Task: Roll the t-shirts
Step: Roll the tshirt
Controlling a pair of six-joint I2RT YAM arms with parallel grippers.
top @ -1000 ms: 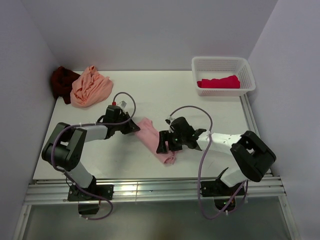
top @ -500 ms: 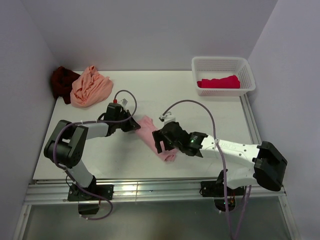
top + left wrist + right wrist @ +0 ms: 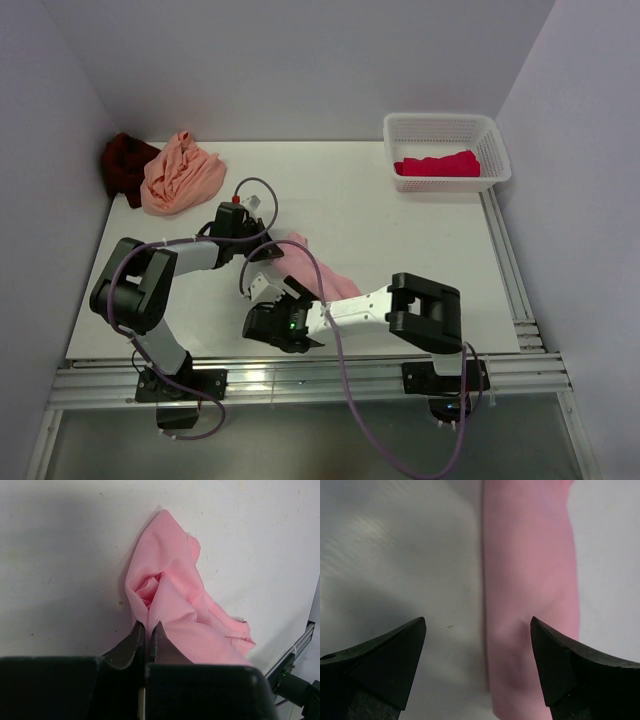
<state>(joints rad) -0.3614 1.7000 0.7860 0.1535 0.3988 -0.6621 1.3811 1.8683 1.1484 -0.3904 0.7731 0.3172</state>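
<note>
The light pink t-shirt [image 3: 320, 270] lies as a long folded strip in the middle of the table. My left gripper [image 3: 262, 250] is shut on its far-left end; in the left wrist view the jaws [image 3: 147, 629] pinch a fold of the pink cloth [image 3: 175, 595]. My right gripper [image 3: 272, 322] is open low over the strip's near end. In the right wrist view the pink strip [image 3: 530, 580] runs between the spread fingertips [image 3: 477, 625], closer to the right one. The peach-orange tee [image 3: 180, 172] and the dark maroon tee [image 3: 125, 165] lie crumpled at the back left. The bright red tee [image 3: 438, 163] is in the basket.
The white lattice basket [image 3: 445, 122] stands at the back right corner. Grey walls close in the left, back and right sides. A metal rail [image 3: 300, 378] runs along the near edge. My right arm [image 3: 425, 312] reaches across the near middle of the table.
My right arm has swung left along the pink strip, from its right side to its near-left side. My left gripper has kept its hold and barely moved.
</note>
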